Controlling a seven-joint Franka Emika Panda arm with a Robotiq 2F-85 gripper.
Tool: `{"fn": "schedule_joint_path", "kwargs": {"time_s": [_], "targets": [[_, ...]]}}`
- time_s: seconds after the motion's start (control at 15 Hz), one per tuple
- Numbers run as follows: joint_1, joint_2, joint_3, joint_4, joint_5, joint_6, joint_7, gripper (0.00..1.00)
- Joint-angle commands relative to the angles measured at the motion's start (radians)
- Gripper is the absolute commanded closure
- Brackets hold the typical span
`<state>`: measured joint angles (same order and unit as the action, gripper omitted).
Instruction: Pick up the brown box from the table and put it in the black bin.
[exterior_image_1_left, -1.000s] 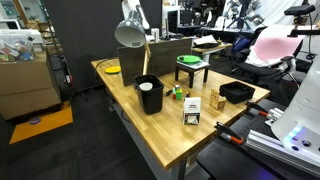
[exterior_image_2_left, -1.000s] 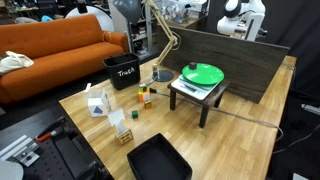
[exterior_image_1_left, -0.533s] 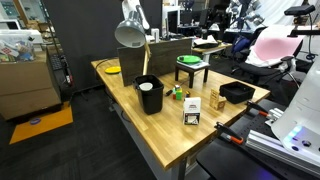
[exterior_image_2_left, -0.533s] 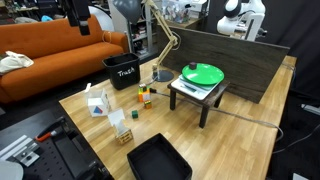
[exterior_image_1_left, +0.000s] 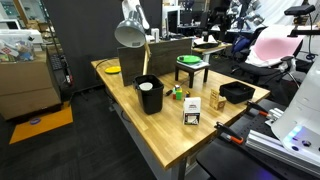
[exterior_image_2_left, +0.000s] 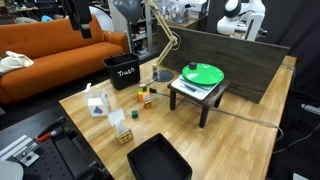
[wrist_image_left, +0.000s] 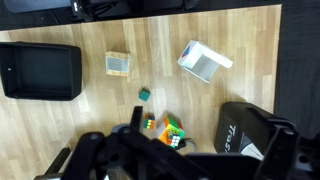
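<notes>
The brown box stands upright on the wooden table, between a white printed box and a flat black tray. It also shows in the other exterior view and from above in the wrist view. The tall black bin stands near the table's other end, seen in both exterior views and at the wrist view's lower right. My gripper hangs high above the table, open and empty, and appears as a dark shape at the top of an exterior view.
A white box with dark print, a shallow black tray, a small teal cube and Rubik's cubes lie on the table. A green disc on a small stand and a desk lamp stand farther back.
In an exterior view my gripper came into sight at the upper left between one second and half a second ago. Nothing on the table has moved.
</notes>
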<state>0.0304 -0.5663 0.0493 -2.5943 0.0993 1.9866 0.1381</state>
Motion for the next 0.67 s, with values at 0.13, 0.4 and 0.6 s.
{"fn": "schedule_joint_path", "kwargs": {"time_s": [0.13,0.4,0.6], "targets": [[-0.069,0.147,-0.001,-0.050,-0.074,0.101,0.077,0.00],[-0.089,0.291,-0.029,-0.044,-0.079,0.146,0.076,0.00],[-0.082,0.298,-0.037,-0.060,-0.076,0.158,0.069,0.00]]}}
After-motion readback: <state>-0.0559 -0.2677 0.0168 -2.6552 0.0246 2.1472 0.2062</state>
